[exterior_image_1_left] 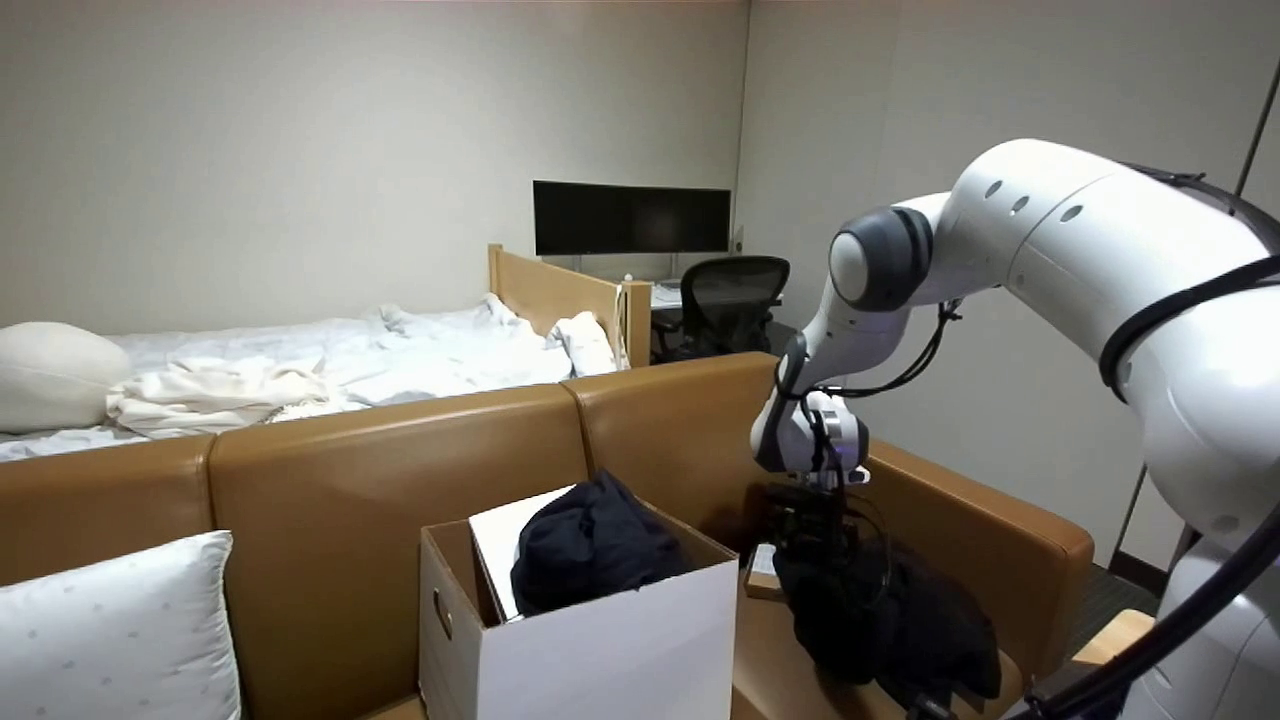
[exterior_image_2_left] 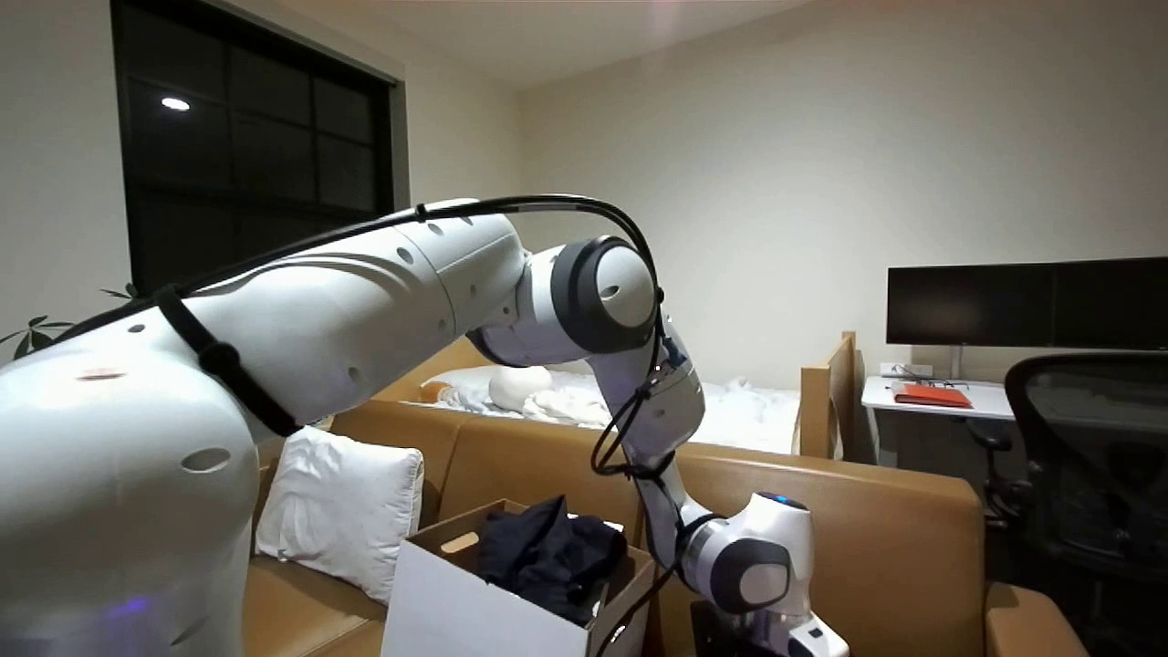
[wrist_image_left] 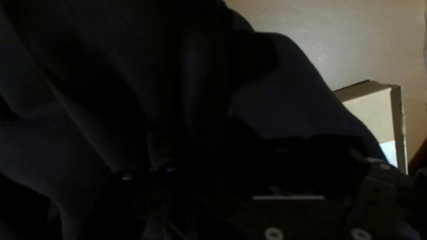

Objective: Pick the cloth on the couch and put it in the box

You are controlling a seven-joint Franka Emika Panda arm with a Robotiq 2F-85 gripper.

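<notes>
A black cloth (exterior_image_1_left: 915, 620) lies bunched on the brown couch seat near the armrest in an exterior view. It fills most of the wrist view (wrist_image_left: 287, 103). My gripper (exterior_image_1_left: 815, 545) points down at the cloth's left end, its fingers against or in the folds. The fingertips are lost in dark fabric in the wrist view (wrist_image_left: 253, 163), so their opening is unclear. An open white box (exterior_image_1_left: 610, 655) stands on the couch left of the gripper, also seen in an exterior view (exterior_image_2_left: 484, 607). Another dark cloth (exterior_image_1_left: 595, 550) is bunched inside it, rising above the rim.
A small flat carton (exterior_image_1_left: 765, 578) lies on the seat beside the cloth; it also shows in the wrist view (wrist_image_left: 373, 110). The couch backrest (exterior_image_1_left: 400, 480) stands behind, the armrest (exterior_image_1_left: 990, 510) at the right. A white pillow (exterior_image_1_left: 120, 635) leans left of the box.
</notes>
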